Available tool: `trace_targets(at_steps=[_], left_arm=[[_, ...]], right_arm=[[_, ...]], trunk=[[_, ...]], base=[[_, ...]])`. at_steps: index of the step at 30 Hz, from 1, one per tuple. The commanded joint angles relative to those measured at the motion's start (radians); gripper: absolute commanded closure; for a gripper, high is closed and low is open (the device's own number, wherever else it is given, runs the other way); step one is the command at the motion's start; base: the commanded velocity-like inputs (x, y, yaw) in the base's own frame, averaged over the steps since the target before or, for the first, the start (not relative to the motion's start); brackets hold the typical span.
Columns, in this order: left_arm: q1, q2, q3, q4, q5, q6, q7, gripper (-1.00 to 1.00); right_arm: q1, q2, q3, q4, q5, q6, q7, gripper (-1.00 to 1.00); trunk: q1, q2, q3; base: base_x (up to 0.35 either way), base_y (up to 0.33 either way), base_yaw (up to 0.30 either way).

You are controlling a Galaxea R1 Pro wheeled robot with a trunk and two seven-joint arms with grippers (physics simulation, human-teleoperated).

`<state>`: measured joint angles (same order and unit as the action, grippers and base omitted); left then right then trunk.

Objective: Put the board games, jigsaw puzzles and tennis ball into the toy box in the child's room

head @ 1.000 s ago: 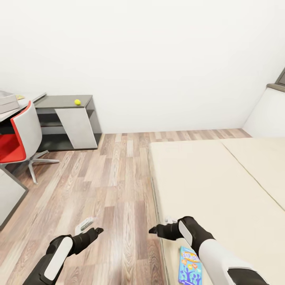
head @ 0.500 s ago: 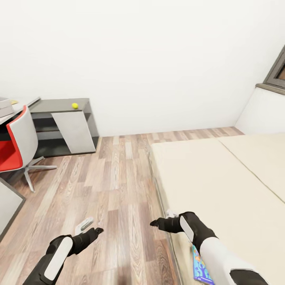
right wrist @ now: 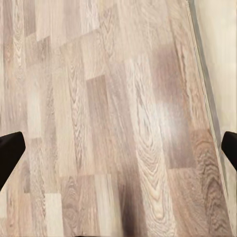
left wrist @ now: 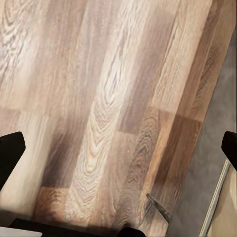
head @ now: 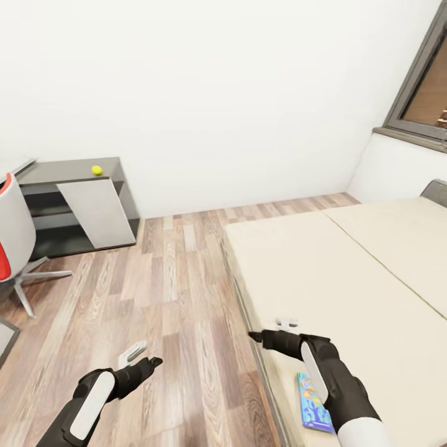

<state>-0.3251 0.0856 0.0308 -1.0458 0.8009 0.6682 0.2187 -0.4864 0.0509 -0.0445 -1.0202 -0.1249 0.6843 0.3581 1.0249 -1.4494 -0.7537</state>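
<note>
While the tennis ball (head: 97,169) sits on the dark grey desk (head: 68,171) at far left, the left gripper (head: 144,362) hangs open and empty over the wood floor (head: 174,298). The right gripper (head: 264,338), equally spread and empty, hovers at the bed (head: 347,279) edge, near the blue board game (head: 312,403) lying flat on the mattress.

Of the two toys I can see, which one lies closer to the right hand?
The blue game box on the bed, just beside the right hand. The yellow ball sits far off on the dark desk.

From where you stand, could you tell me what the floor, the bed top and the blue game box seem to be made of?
Floor: wood planks, satin, with visible grain.
Bed: beige mattress, matte, probably fabric, with one seam.
Blue game box: flat printed cardboard, likely slightly glossy.
</note>
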Motion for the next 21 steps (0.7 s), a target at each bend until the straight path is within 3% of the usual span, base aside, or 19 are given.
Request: trace_targets(at_steps=[1,7,15,21], left_arm=[[0.0,0.0,0.0,-0.001,0.011,0.004,0.008,-1.0],[0.0,-0.001,0.0,-0.001,0.011,0.004,0.008,-1.0],[0.0,-0.001,0.0,0.003,0.011,0.003,0.008,-1.0],[0.0,-0.001,-0.001,0.005,0.011,-0.009,0.008,-1.0]], right_arm=[[0.055,0.0,-0.003,-0.118,-0.006,0.036,-0.001,-1.0],[0.097,-0.001,-0.003,-0.206,-0.004,0.063,-0.004,-1.0],[0.11,-0.001,-0.005,-0.235,-0.005,0.073,-0.004,-1.0],[0.114,-0.002,-0.008,-0.25,-0.005,0.075,-0.005,-1.0]], trunk=[[0.0,0.0,-0.001],[0.0,0.0,-0.001],[0.0,0.0,-0.001],[0.0,0.0,-0.001]], base=[[0.0,0.016,-0.279],[0.0,0.009,-0.284],[0.0,0.018,-0.287],[0.0,0.144,-0.288]])
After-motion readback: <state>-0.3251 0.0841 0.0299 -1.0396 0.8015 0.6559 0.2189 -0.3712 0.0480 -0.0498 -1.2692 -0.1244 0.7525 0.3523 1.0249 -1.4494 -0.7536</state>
